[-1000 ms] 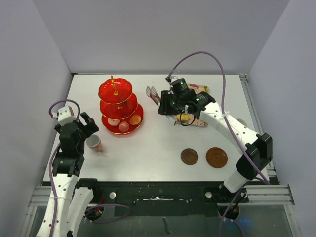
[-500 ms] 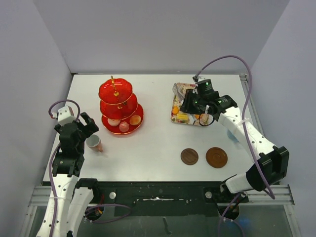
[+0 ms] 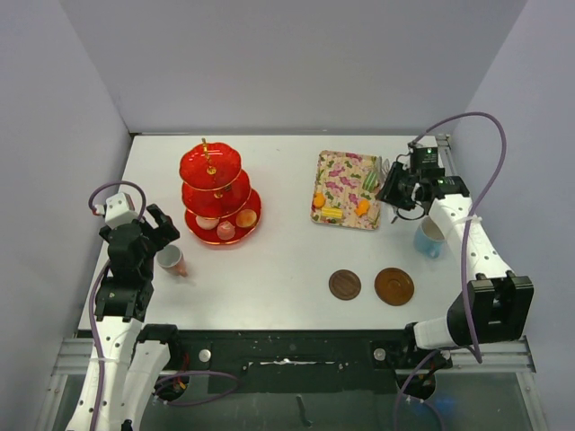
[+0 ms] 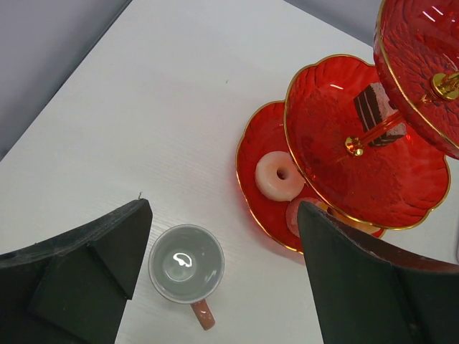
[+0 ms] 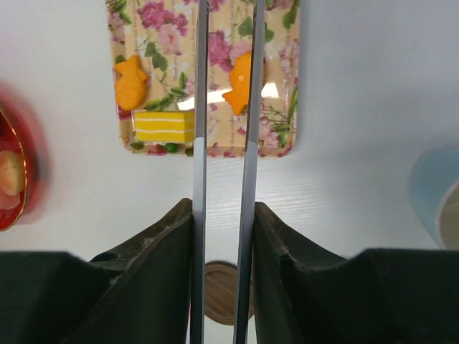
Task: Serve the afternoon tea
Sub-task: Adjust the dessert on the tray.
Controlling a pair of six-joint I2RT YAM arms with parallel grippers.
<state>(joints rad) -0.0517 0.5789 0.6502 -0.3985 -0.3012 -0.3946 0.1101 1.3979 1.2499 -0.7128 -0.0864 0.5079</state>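
In right gripper: metal tongs, fingers pinched narrow on both blades, blades pressed nearly parallel. Long axis of tongs straight out from the wrist, in the wrist view crossing the floral tray; tips out of sight past the top edge. Tray at far right of the table, long axis near to far. On it: two orange fish biscuits, a yellow layered cake, a green sweet. Just near-right of tray, upright: light-blue cup. Nearer, side by side and apart: two brown saucers.

At near left, left gripper spread wide, held well above the table near the pink cup, not around it. Cup upright, mouth up, handle pointing near-right. Just far-right of it: red three-tier stand, upright, gold handle pointing up, sweets on the lower tiers.

Against a second ago: right arm swung from the table's middle, tong tips then left of the tray near the stand, across to the tray's right edge. Tray now uncovered, light-blue cup in sight. Left arm, pink cup, stand and saucers unmoved.
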